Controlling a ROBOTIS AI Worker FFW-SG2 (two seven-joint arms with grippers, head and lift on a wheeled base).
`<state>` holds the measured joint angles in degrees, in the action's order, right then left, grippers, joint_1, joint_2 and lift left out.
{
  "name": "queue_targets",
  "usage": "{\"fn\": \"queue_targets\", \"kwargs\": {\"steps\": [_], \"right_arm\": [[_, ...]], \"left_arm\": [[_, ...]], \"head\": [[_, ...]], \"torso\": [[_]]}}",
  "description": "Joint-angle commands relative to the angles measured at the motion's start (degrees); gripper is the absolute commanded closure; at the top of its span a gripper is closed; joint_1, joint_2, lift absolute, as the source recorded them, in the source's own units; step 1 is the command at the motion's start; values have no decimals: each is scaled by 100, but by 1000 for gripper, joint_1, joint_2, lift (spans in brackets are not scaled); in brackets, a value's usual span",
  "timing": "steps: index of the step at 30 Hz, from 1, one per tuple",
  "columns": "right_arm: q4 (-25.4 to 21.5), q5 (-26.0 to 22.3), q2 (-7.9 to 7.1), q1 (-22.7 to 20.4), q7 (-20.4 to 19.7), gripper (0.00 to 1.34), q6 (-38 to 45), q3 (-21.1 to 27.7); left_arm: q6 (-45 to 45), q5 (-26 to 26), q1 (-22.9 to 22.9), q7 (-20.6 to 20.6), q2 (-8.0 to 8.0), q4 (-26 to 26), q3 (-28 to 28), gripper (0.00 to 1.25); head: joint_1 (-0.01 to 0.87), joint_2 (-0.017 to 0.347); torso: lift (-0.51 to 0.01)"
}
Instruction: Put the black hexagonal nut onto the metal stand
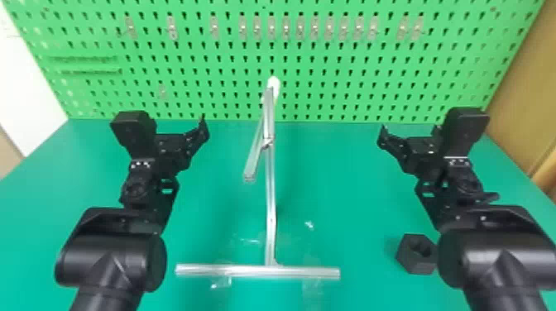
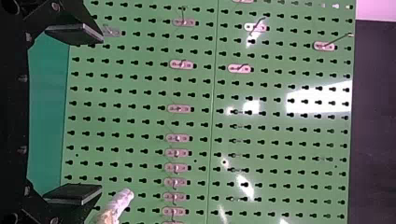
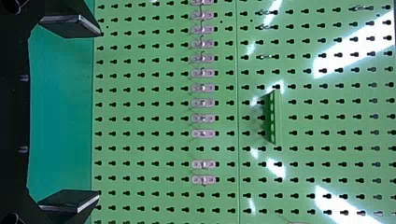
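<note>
Jaws of my L gripper [image 1: 176,126] and R gripper [image 1: 409,131] are spread wide, w/ nothing between. The blk hex nut [image 1: 413,264] lies on bench [image 1: 351,198], lower right of head view, well below my R jaws in frame.

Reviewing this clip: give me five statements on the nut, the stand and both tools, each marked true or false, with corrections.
1. The black hexagonal nut lies on the green table, to the robot's right of the metal stand. True.
2. The left tool and the right tool are both open. True.
3. The right tool is gripping the nut. False: it holds nothing.
4. The nut already hangs on the stand. False: it is on the table, apart from the stand.
5. The stand's white tip touches the left tool. False: in the head view it shows between the two tools, clear of both.
</note>
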<state>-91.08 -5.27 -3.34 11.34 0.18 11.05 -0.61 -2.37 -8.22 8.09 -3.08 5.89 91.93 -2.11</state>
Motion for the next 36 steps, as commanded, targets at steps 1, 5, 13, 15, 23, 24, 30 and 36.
{"fn": "queue_targets", "kwargs": {"steps": [1, 5, 13, 15, 23, 24, 30, 36], "right_arm": [[2, 0, 0, 0, 0, 84, -6, 0], [2, 0, 0, 0, 0, 84, 3, 0], [2, 0, 0, 0, 0, 84, 3, 9], [2, 0, 0, 0, 0, 85, 3, 9], [2, 0, 0, 0, 0, 84, 73, 18], [2, 0, 0, -9, 0, 84, 91, 18], [2, 26, -18, -35, 0, 84, 275, 44], [2, 106, -35, -105, 9, 84, 530, 105]], "left_arm": [[0, -4, -1, 0, 0, 0, 0, 153], [0, -4, 8, 0, 0, 0, 0, 153], [0, -4, -1, 0, 0, 0, 0, 153], [0, -4, -1, 0, 0, 0, 0, 153], [0, -4, -1, 0, 0, 0, 0, 153], [0, -4, -1, 0, 0, 0, 0, 153], [0, -4, 8, 0, 0, 0, 0, 153], [0, -4, -1, 0, 0, 0, 9, 153]], "head": [[693, 81], [693, 81], [693, 81], [693, 81], [693, 81], [693, 81], [693, 81], [693, 81]], "torso": [[-1], [-1], [-1], [-1], [-1], [-1], [-1], [-1]]}}
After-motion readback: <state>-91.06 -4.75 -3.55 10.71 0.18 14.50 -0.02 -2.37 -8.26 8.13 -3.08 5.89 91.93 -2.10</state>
